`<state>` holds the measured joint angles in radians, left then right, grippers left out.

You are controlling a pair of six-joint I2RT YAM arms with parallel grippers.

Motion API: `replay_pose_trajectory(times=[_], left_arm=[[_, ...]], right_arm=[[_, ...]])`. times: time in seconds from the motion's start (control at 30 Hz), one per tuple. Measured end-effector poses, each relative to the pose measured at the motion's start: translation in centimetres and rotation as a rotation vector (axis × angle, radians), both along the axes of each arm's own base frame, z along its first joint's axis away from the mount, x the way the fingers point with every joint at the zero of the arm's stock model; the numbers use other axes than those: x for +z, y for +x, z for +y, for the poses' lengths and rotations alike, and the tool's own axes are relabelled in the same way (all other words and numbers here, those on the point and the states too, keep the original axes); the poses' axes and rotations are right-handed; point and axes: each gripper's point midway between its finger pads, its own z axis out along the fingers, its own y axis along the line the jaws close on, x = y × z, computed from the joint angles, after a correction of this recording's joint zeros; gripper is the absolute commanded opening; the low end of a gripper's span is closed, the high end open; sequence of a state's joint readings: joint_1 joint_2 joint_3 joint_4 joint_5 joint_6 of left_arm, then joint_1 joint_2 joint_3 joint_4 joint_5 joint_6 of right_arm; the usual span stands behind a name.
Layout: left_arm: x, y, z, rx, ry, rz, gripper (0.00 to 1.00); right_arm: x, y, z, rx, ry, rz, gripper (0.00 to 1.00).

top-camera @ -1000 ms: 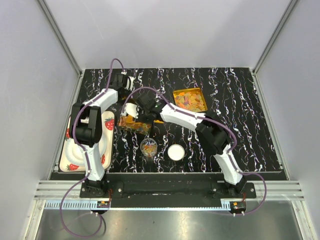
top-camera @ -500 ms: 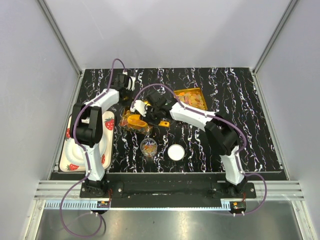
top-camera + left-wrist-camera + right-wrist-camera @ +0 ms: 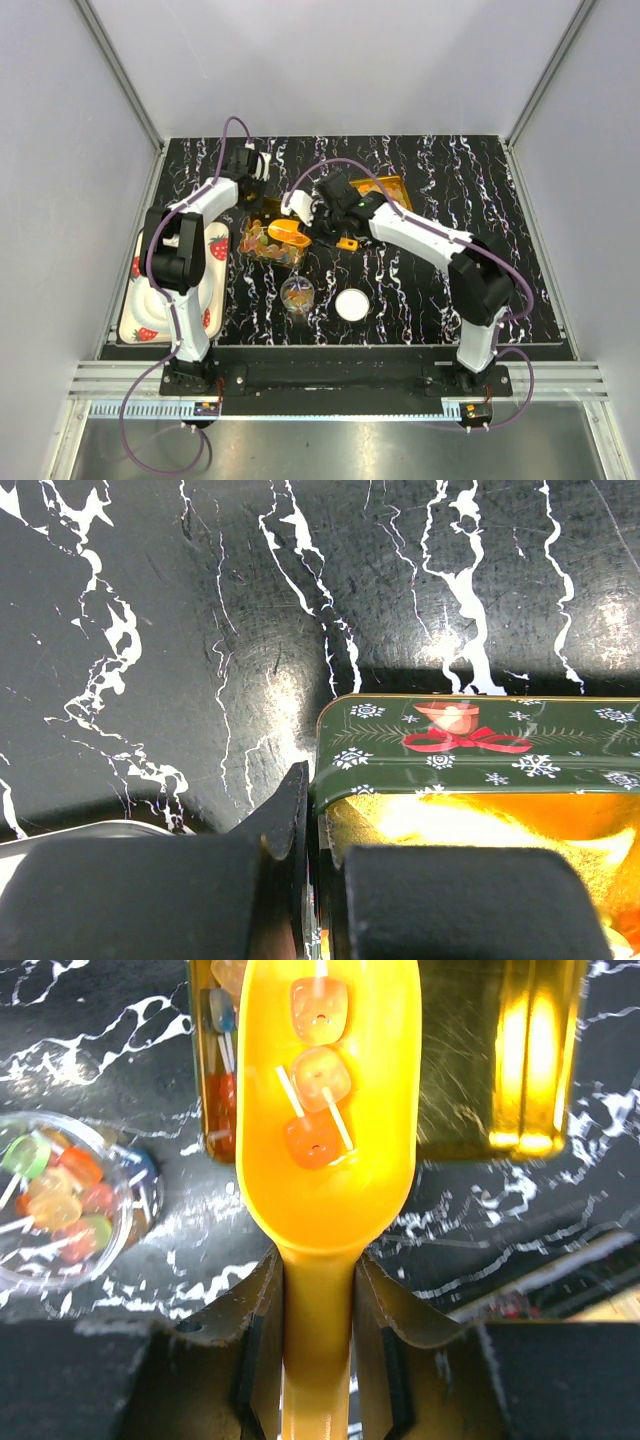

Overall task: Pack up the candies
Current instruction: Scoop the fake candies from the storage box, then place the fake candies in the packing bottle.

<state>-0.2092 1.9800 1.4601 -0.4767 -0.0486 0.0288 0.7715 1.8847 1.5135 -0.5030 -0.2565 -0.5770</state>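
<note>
While in scoop [image 3: 372, 1080], candies [image 3: 320, 1075] beyond tool [image 3: 318, 1272]

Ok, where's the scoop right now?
Top view, left of centre: the scoop, gripped by the right tool, hangs over the open tin, just beyond the clear candy cup.

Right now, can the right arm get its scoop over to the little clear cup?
Probably yes. The right gripper is shut on the scoop, which hangs over the tin just beyond the clear cup. The cup is open, a white lid lies beside it, and nothing stands between.
</note>
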Motion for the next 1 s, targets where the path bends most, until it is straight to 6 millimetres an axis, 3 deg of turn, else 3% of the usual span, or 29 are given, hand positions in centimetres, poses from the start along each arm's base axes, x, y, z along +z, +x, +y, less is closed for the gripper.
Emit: replay_pose_trajectory(times=[0.3,1.0], left_arm=[[0.0,0.0,0.0,0.001,0.0,-0.001,0.0],[0.0,0.0,0.0,0.001,0.0,-0.001,0.0]], right_arm=[[4.2,-1.6,-2.1,0.006,0.04,-0.057,0.0],[8.5,-7.3,-6.8,0.061,0.05,-0.061,0.0]])
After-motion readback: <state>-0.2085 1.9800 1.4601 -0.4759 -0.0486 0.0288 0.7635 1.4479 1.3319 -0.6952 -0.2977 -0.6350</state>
